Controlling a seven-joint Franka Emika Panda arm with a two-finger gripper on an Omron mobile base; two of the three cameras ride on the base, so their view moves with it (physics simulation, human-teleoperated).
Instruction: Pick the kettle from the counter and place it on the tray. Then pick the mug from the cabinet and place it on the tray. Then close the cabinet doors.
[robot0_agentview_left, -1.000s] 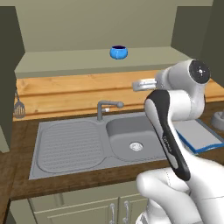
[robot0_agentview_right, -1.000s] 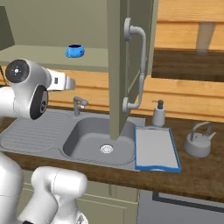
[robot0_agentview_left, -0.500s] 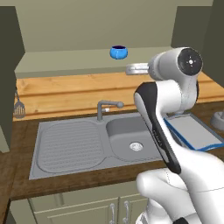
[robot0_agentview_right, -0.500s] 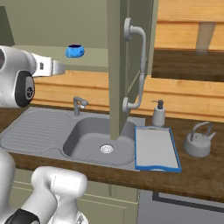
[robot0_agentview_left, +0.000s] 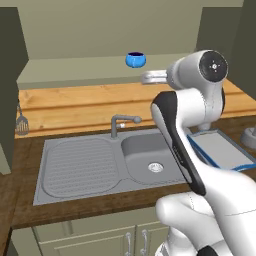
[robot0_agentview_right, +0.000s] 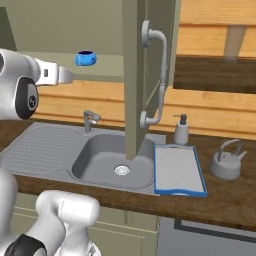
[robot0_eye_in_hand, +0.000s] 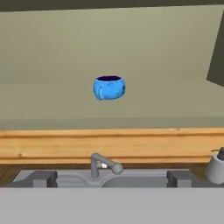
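Observation:
The blue mug (robot0_agentview_left: 135, 59) (robot0_agentview_right: 86, 58) (robot0_eye_in_hand: 109, 87) stands alone on the shelf of the cabinet (robot0_agentview_left: 75, 75). My gripper (robot0_agentview_left: 145, 77) (robot0_agentview_right: 70, 76) (robot0_eye_in_hand: 111, 179) hangs open and empty in front of the shelf edge, slightly below the mug and short of it. Its fingertips (robot0_eye_in_hand: 39, 178) stand wide apart. The grey kettle (robot0_agentview_right: 227, 161) sits on the counter (robot0_agentview_right: 235, 195), to the right of the blue-rimmed tray (robot0_agentview_right: 177, 167) (robot0_agentview_left: 220, 150), which holds nothing. One of the cabinet doors (robot0_agentview_right: 140, 75) stands open over the sink.
A steel sink (robot0_agentview_right: 115, 160) with faucet (robot0_agentview_right: 90, 119) and ribbed drainboard (robot0_agentview_left: 80, 165) lies below my arm. A soap bottle (robot0_agentview_right: 181, 131) stands behind the tray. The open door's curved bar handle (robot0_agentview_right: 161, 75) juts toward the right. A spatula (robot0_agentview_left: 21, 125) hangs at far left.
My hand has risen from in front of the upper backsplash to shelf level and shifted toward the mug. The jaws stayed wide. Kettle, mug and tray have not moved.

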